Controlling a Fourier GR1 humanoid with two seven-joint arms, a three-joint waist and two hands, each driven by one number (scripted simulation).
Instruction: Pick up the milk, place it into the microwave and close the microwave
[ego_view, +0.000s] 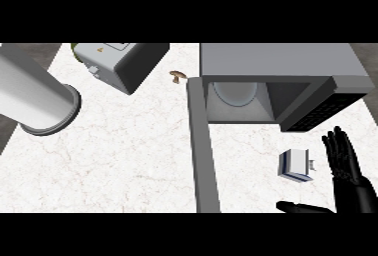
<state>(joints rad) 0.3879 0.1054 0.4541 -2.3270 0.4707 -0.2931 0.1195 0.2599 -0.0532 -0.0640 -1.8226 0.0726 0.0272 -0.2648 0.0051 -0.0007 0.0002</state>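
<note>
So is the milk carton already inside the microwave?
No. The milk carton sits on the counter beside the right hand, outside the open microwave.

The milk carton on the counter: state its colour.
The milk carton is white with blue-grey sides, seen in the head view.

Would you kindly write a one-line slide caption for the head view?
Open right hand beside the milk carton on the counter, before the open microwave.

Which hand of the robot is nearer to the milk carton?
The right hand. It is open, just right of the milk carton, apart from it. The left hand is not visible.
</note>
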